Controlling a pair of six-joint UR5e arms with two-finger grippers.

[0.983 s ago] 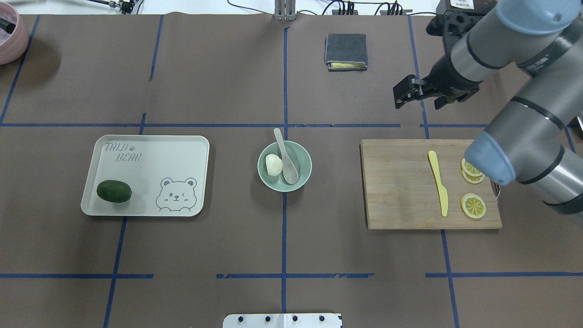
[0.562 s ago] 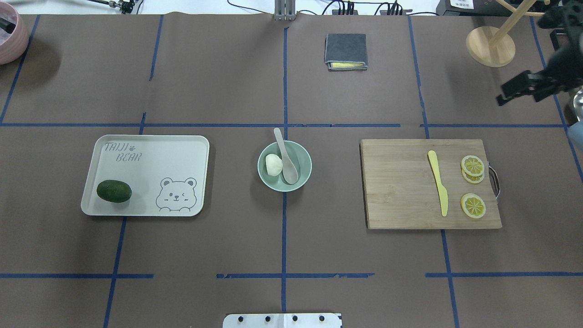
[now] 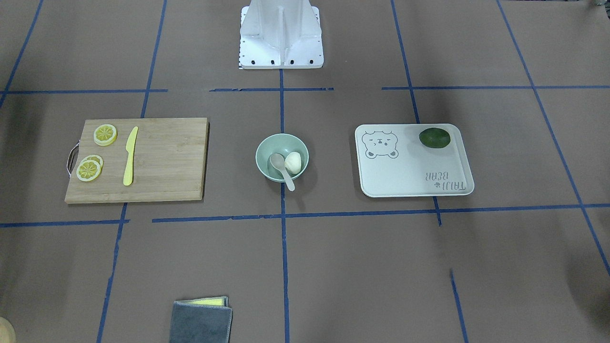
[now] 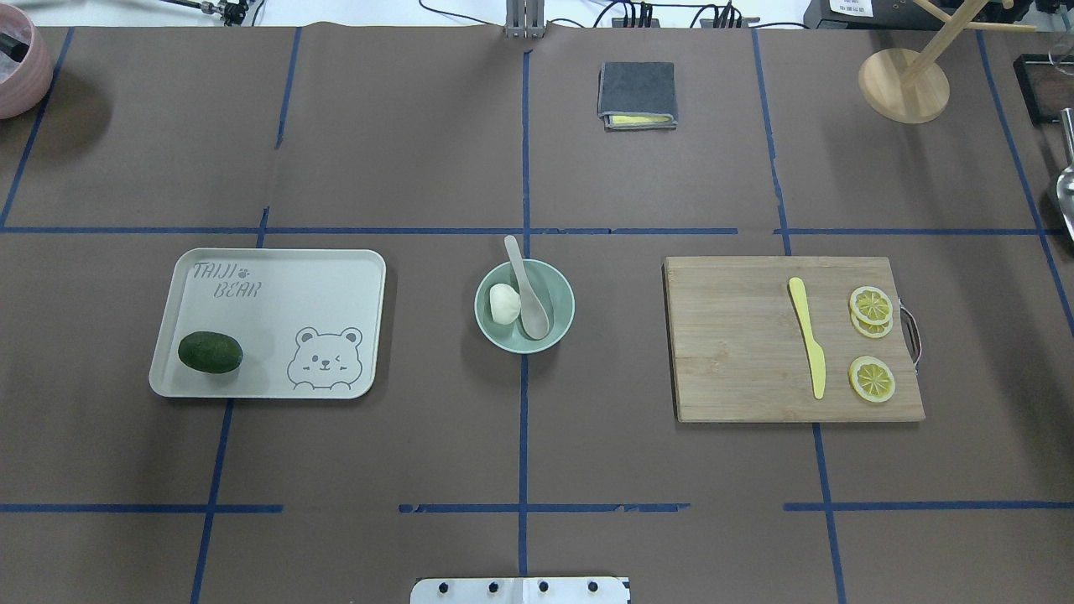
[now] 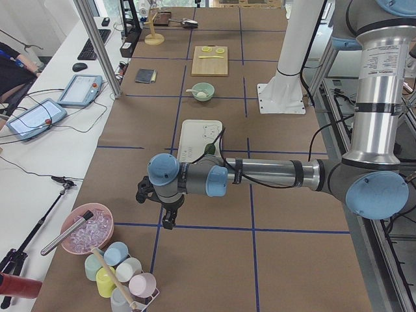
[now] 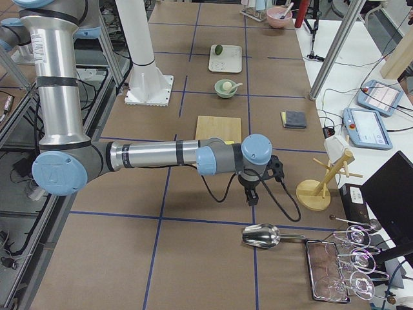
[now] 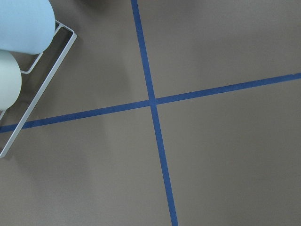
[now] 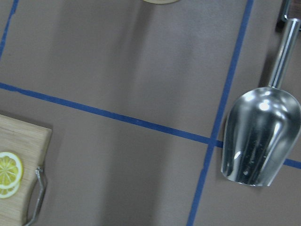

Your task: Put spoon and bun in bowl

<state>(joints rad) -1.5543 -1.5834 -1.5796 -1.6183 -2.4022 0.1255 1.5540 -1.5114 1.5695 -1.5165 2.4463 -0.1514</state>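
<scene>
The mint-green bowl point(image 4: 555, 334) stands at the table's middle. The white bun point(image 4: 503, 303) lies in its left half. The pale spoon point(image 4: 529, 294) lies in the bowl beside the bun, its handle over the far rim. The front-facing view shows the bowl point(image 3: 267, 143), bun point(image 3: 293, 162) and spoon point(image 3: 279, 164) turned around. My left gripper point(image 5: 168, 220) shows only in the exterior left view, far from the bowl. My right gripper point(image 6: 250, 194) shows only in the exterior right view, past the cutting board. Both are open.
A bear-print tray point(image 4: 277, 310) holds a dark green fruit point(image 4: 210, 351) on the left. A cutting board point(image 4: 738, 344) on the right holds a yellow knife point(image 4: 807, 335) and lemon slices point(image 4: 871, 379). A metal scoop point(image 8: 261, 136) lies under the right wrist. A cup rack point(image 5: 123, 273) stands near the left gripper.
My right arm has drawn back to the right and left the overhead view. The bowl, bun and spoon have not moved.
</scene>
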